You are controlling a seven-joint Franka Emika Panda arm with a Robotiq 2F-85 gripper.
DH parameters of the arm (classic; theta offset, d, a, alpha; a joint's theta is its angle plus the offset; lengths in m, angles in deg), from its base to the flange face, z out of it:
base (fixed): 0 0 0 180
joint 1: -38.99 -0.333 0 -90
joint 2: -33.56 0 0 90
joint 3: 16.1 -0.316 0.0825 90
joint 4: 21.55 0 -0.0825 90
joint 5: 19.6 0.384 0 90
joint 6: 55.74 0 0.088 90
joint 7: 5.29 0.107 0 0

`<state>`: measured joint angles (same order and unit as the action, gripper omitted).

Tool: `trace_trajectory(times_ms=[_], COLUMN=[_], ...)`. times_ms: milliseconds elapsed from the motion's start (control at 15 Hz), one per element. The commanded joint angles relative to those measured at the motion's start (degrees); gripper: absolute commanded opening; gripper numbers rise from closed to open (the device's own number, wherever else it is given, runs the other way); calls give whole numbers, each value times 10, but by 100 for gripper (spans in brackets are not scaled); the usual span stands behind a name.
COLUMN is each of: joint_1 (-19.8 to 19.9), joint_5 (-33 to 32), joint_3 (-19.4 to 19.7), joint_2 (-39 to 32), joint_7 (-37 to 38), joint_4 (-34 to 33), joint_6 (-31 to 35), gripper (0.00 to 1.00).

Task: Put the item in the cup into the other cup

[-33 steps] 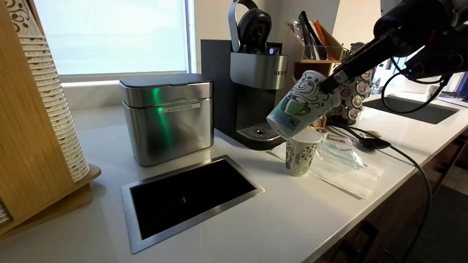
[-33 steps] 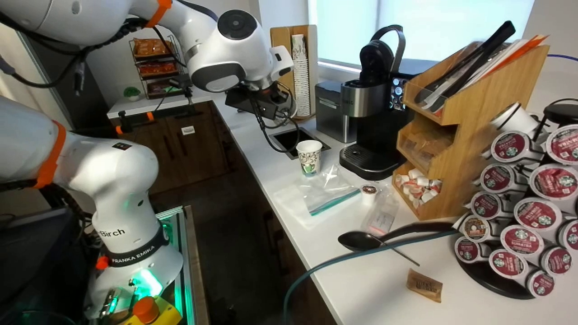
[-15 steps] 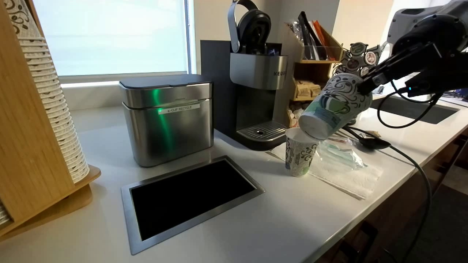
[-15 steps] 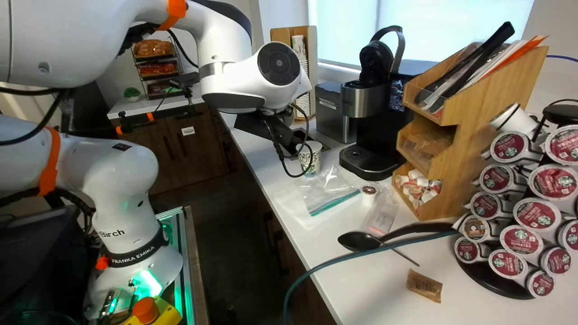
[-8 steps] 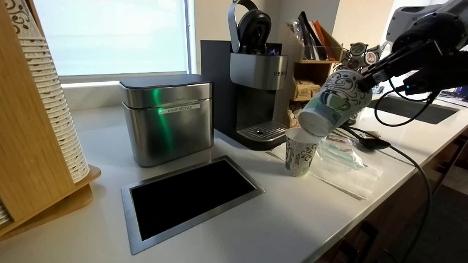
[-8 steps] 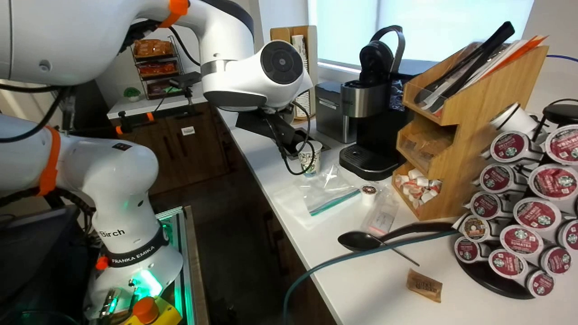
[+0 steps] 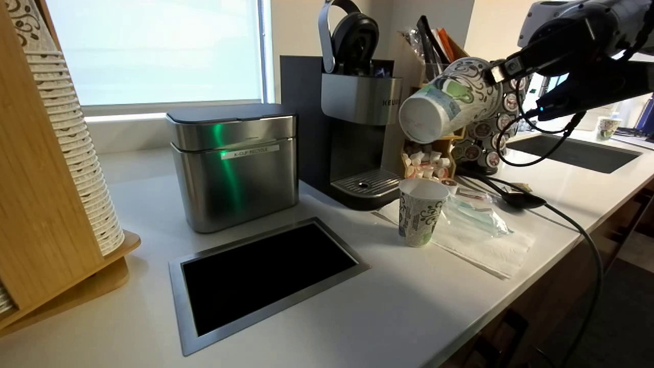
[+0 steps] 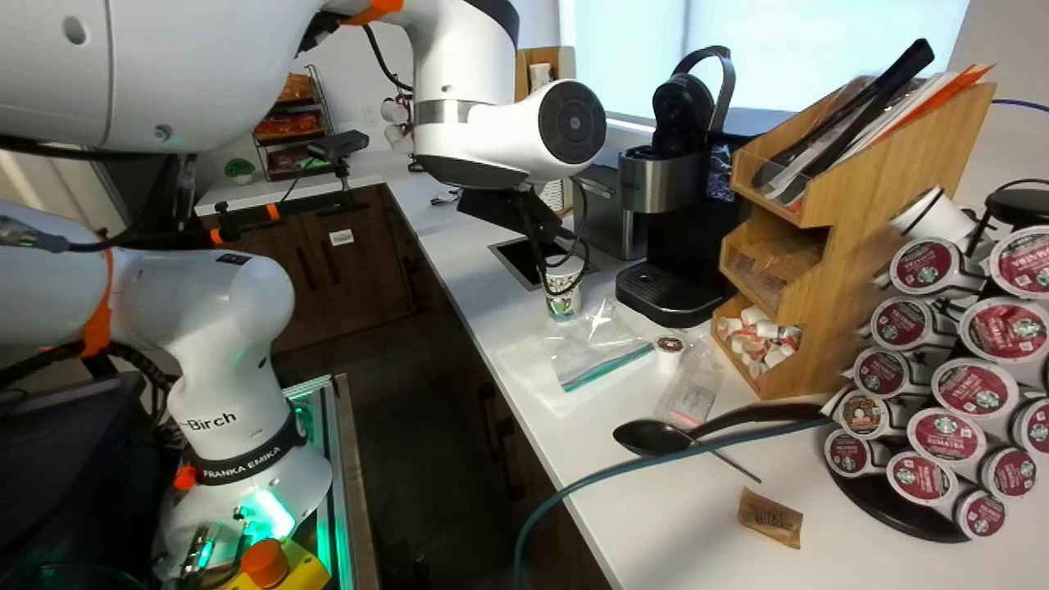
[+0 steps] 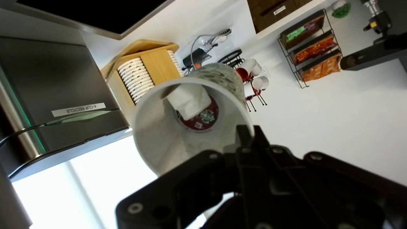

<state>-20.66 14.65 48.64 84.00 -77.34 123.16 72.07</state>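
My gripper (image 7: 494, 75) is shut on the rim of the cup (image 7: 460, 94), a paper cup with a speckled outside and white inside. In the wrist view my fingertips (image 9: 253, 135) pinch its wall, one inside and one outside. The cup is raised and tilted almost onto its side, base toward the lower left in an exterior view. Inside it in the wrist view lie a red-lidded coffee pod (image 9: 203, 119) and a white piece (image 9: 189, 101) over it. The other cup (image 7: 421, 214) stands upright on the counter below, apart from the held cup; it also shows behind a cable in an exterior view (image 8: 564, 306).
A coffee machine (image 7: 363, 99), a steel recycle bin (image 7: 235, 179) and a recessed bin opening with a metal frame (image 7: 191, 340) are near. A plastic bag (image 8: 602, 348), a loose pod (image 8: 669, 351), a ladle (image 8: 651, 437) and a wooden organiser (image 8: 852, 270) are also on the counter.
In an exterior view the held cup was low over the standing cup's rim; it has risen up and tipped flatter. The standing cup has not moved.
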Motion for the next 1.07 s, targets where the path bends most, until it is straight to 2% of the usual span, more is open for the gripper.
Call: trace_trajectory(times_ms=[0, 200, 267, 467, 533, 1000], joint_1=[-48, -73, -48, -62, -62, -103], joint_5=[47, 65, 58, 65, 66, 95], joint_3=[42, 64, 45, 55, 55, 145], joint_2=[-25, -37, -30, -38, -39, -32], joint_7=[-15, -3, -14, -14, -14, -3], joint_4=[-40, -55, -38, -44, -45, -67], joint_6=[-35, -39, -30, -31, -31, -78], gripper=[1, 1, 4, 4, 1, 1])
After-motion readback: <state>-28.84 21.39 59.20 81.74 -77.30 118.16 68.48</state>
